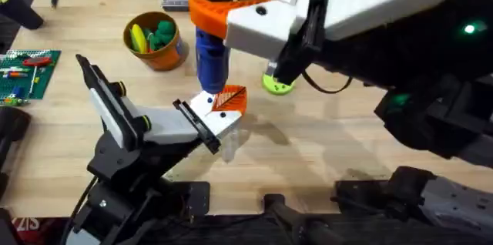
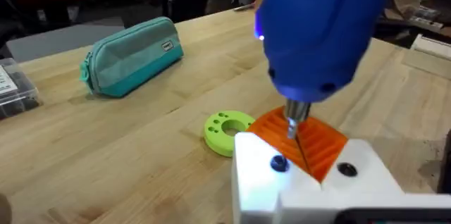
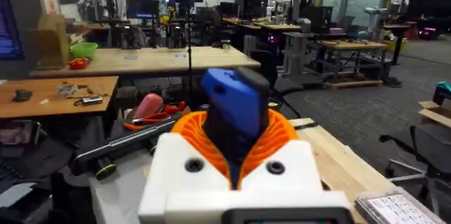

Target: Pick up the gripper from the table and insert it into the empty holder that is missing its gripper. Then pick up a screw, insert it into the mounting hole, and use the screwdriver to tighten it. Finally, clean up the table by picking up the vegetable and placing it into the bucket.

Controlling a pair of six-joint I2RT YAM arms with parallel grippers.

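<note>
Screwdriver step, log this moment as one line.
step: bringing screwdriver to screw | right gripper: shut on screwdriver | tip: above gripper in holder | bucket: holds vegetables

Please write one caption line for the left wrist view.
Blue cylindrical screwdriver lowers its thin tip toward the orange-and-white gripper piece, beside a green disc.

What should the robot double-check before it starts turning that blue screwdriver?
1. Right gripper fingers clamped on screwdriver: ok.
2. Screwdriver tip on the gripper piece at the holder end: not yet.
3. Screw seated in the mounting hole: cannot tell.
4. Green disc clear of the tip: ok.
5. Vegetables in the bucket: ok.
</note>
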